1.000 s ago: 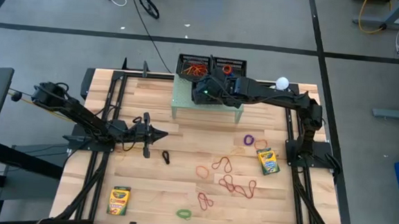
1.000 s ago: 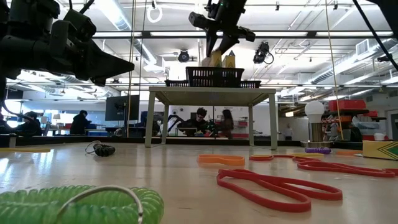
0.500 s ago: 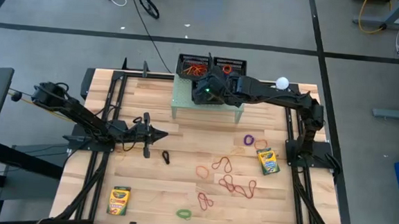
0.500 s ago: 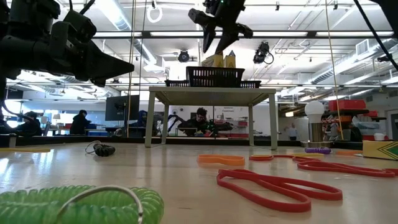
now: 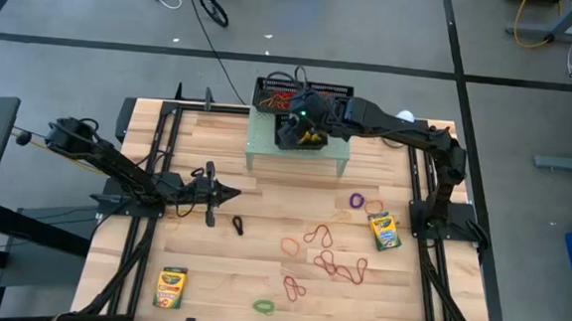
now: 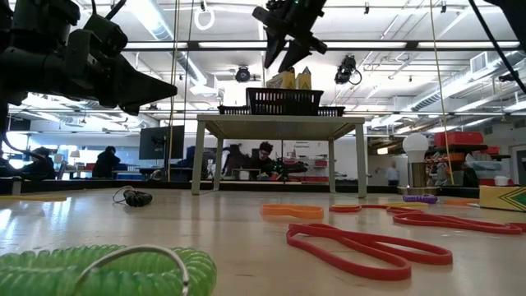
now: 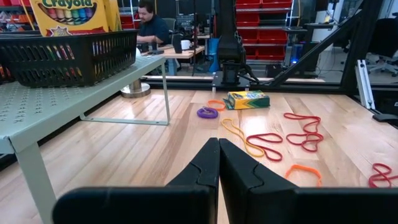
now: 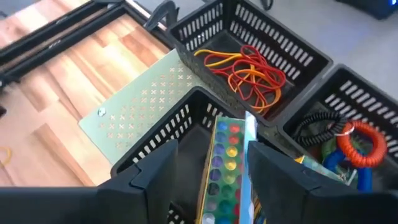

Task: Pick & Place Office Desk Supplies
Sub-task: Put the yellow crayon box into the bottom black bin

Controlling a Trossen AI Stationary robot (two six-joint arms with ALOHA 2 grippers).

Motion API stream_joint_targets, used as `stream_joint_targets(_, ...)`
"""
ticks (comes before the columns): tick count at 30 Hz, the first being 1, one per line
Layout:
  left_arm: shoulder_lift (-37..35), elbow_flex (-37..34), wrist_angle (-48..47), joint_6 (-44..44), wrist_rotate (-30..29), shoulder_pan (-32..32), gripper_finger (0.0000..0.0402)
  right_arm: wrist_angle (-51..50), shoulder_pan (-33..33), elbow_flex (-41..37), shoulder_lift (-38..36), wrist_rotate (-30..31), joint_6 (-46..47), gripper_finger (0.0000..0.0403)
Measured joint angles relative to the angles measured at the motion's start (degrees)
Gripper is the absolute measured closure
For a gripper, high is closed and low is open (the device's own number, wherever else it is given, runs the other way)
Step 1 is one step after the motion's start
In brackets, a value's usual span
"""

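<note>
Two crayon boxes (image 6: 284,80) stand upright in a black mesh basket (image 8: 168,134) on the pale green riser (image 5: 262,144). My right gripper (image 8: 213,149) hovers open above that basket, its fingers either side of one box (image 8: 225,168) without touching; the low view shows it (image 6: 288,49) close to the tops of the boxes. Two more crayon boxes lie flat on the table (image 5: 171,287) (image 5: 384,230). Red and orange rubber bands (image 5: 325,253), a purple one (image 5: 357,200), a green one (image 5: 263,305) and a black one (image 5: 236,224) lie on the wood. My left gripper (image 5: 232,193) waits shut above the table's left half.
Two black mesh trays sit on the far part of the riser, behind the basket: one (image 8: 249,68) holds red and orange bands, the other (image 8: 348,143) coiled cords. The riser's legs (image 6: 197,156) stand on the far middle of the table. Bare wood (image 5: 220,266) lies between the left box and the bands.
My right gripper has opened a little wider, its fingers either side of the top of a crayon box in the basket; the arm has swung slightly toward the far edge. The box stays upright in the basket.
</note>
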Motion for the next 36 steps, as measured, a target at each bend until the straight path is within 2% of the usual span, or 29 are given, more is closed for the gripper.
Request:
stream_joint_targets(5, 0.0, 0.0, 0.0, 0.0, 0.02, -0.02, 0.0392, -0.08, 0.38, 0.08, 0.3, 1.63, -2.34, 0.0164)
stream_joint_targets(10, 0.0, 0.0, 0.0, 0.0, 0.02, -0.01, 0.0392, -1.34, 0.4, -0.88, 0.39, 3.53, -2.75, 0.0162)
stream_joint_targets(19, 0.0, 0.0, -0.16, 0.0, 0.02, -0.01, 0.0392, -2.41, 0.38, -2.43, 0.48, 4.57, -1.82, 0.0203)
stream_joint_targets(30, 0.0, 0.0, -0.48, -0.15, 0.02, -0.01, 0.0392, -2.37, 1.0, -2.43, 0.48, 3.93, 1.96, 0.0287)
stream_joint_targets(36, 0.0, 0.0, -1.15, -0.54, 0.02, 0.0, 0.0392, -0.47, 1.32, -1.33, 0.48, 3.49, 3.7, 0.0305)
